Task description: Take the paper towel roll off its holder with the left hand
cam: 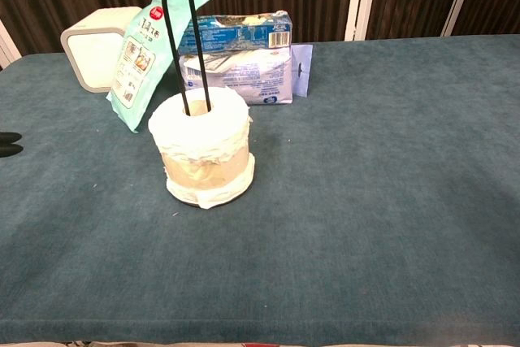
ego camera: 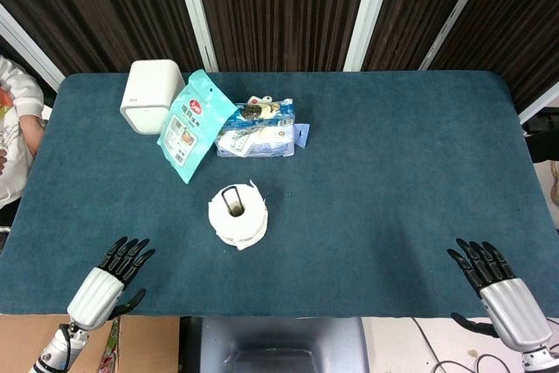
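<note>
A white paper towel roll [ego camera: 238, 213] [cam: 201, 148] stands upright near the middle of the table, threaded on a holder whose black wire loop [cam: 188, 42] rises out of its core. My left hand [ego camera: 109, 279] rests at the near left edge of the table, fingers spread, holding nothing, well to the left of and nearer than the roll. In the chest view only its dark fingertips [cam: 10, 144] show at the left border. At the near right edge lies my right hand [ego camera: 498, 284], fingers apart and empty; the chest view does not show it.
Behind the roll stand a white box-shaped device [ego camera: 150, 95], a teal snack bag [ego camera: 194, 125] leaning toward it, and a blue-and-white tissue pack [ego camera: 258, 130]. The blue table cloth [ego camera: 393, 181] covers the table. A person's sleeve [ego camera: 13, 120] shows at the far left.
</note>
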